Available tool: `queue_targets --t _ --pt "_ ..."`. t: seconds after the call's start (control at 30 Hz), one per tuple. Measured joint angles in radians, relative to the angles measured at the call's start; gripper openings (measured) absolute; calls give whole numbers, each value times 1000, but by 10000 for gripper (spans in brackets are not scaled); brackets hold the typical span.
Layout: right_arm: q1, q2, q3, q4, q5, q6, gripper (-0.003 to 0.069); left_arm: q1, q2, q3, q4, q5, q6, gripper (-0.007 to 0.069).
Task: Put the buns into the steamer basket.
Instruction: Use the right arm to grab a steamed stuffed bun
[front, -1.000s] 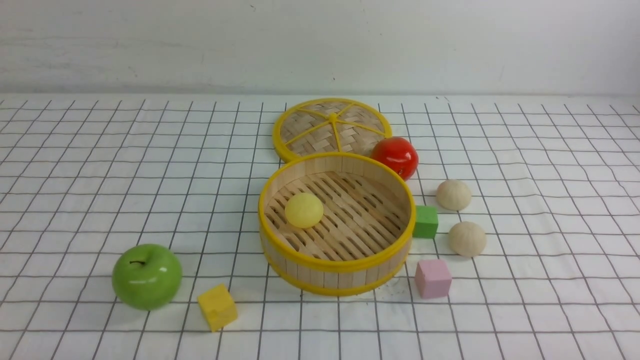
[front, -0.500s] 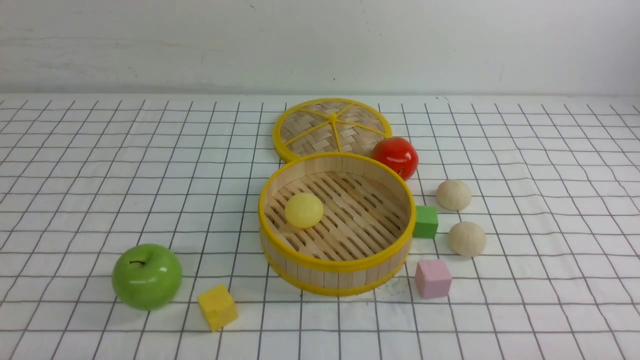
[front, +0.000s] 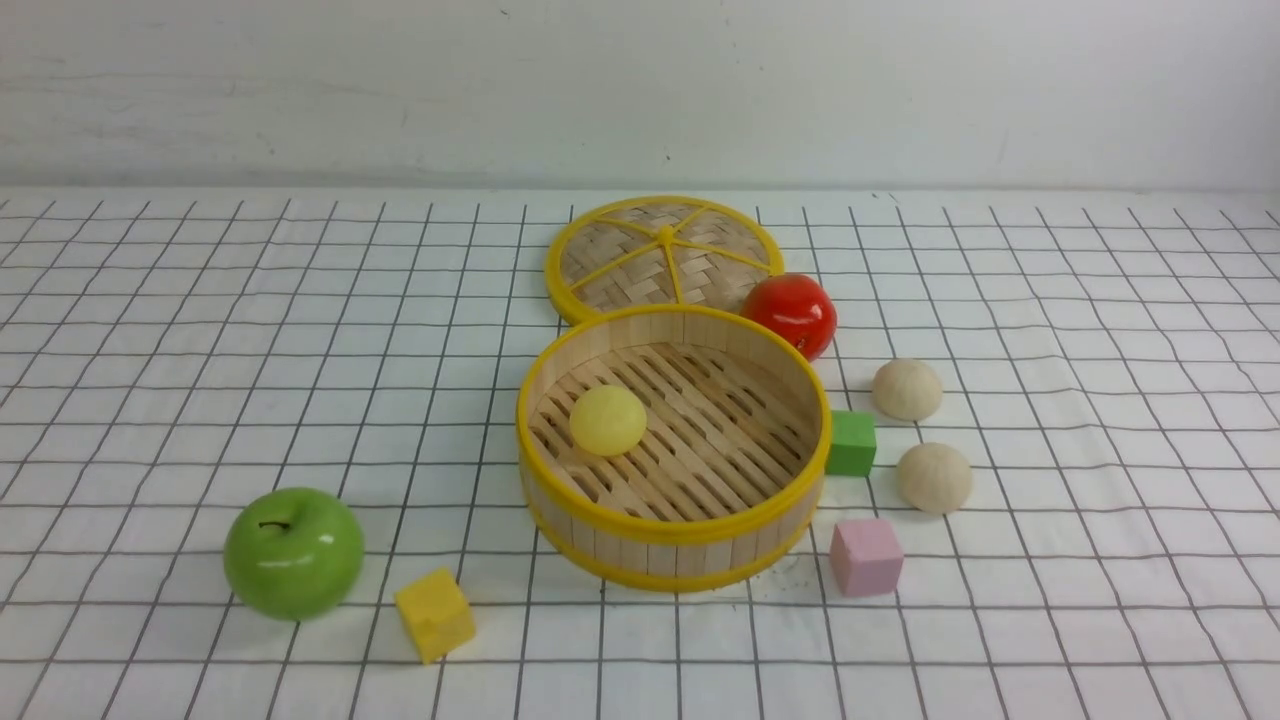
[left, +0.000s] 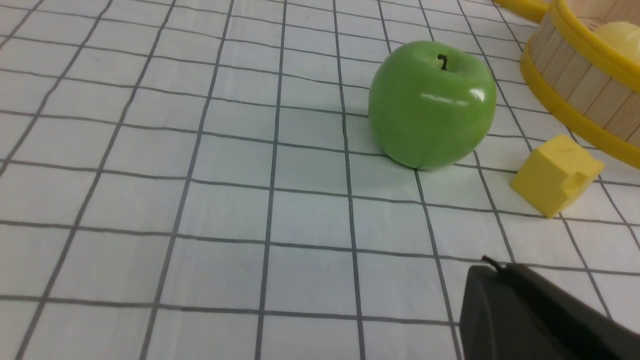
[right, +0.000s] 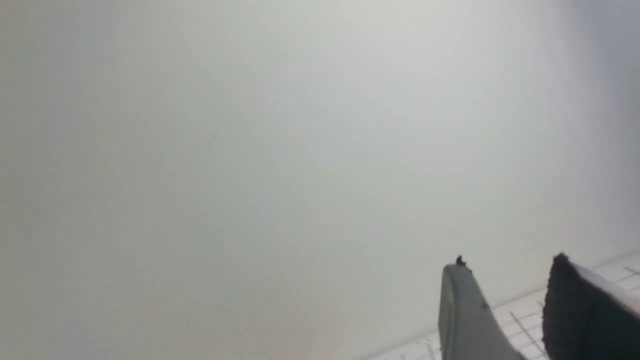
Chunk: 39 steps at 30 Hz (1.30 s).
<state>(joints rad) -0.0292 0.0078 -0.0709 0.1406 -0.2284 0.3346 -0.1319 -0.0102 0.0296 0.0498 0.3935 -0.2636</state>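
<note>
The right gripper (right: 507, 260) has its jaws parted with nothing between them, while the left one (left: 492, 262) is closed and empty. Beyond them the steamer basket (front: 676, 535) holds the pale yellow bun (front: 608, 420) on its left side, so one of three is in. Left to do are the far cream bun (front: 907, 390) and the near cream bun (front: 935, 478), both right of the basket.
</note>
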Motion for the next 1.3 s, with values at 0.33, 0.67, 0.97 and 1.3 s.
queue_targets --t 0.33,0.67,0.97,1.3 --pt "0 428 -666 -13 393 26 241 0 0 0 0 1 0 15" --pt "0 981 -812 -68 689 -195 241 0 0 0 0 1 0 29" --pt "187 1378 -922 179 786 -537 241 0 0 0 0 1 0 29" --pt "278 1818 -1300 12 1008 -325 241 0 0 0 0 1 0 29"
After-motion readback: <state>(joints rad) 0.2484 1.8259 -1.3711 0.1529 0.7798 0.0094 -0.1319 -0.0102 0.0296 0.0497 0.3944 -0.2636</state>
